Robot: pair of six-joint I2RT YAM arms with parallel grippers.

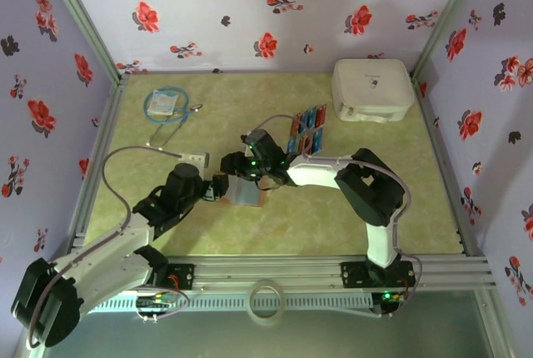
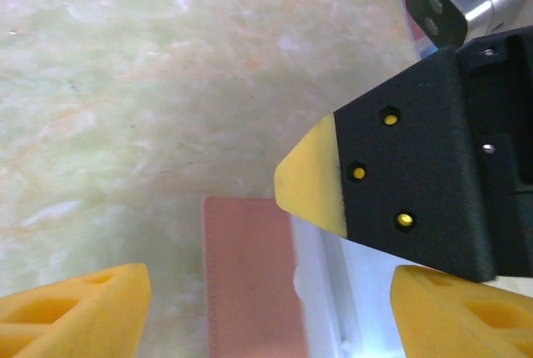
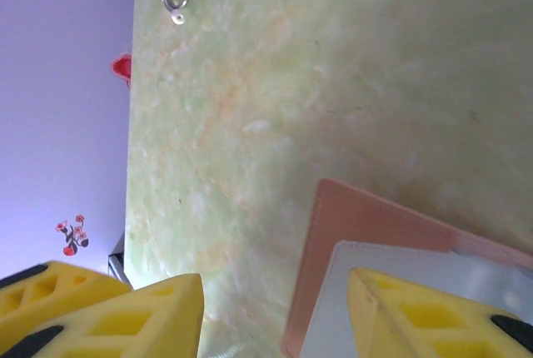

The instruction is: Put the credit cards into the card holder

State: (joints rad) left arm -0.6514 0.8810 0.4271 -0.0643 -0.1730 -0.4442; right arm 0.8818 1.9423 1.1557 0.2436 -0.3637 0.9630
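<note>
Our left gripper (image 2: 271, 295) is spread wide, its fingers (image 2: 79, 312) either side of the wallet (image 2: 250, 275), so it grips nothing. The right gripper (image 3: 275, 291) stands part open and also pinches nothing. One finger (image 3: 433, 316) is well above the wallet's clear pocket, pinning nothing, and the other hangs over bare table (image 3: 333, 83). The wallet lies mid-table, nearer the near edge. The cards (image 1: 306, 133) lie in a row beyond the right arm, just left of the white box (image 1: 372, 90) at the far right corner. Bare table to the wallet's left gives the left arm room to move.
</note>
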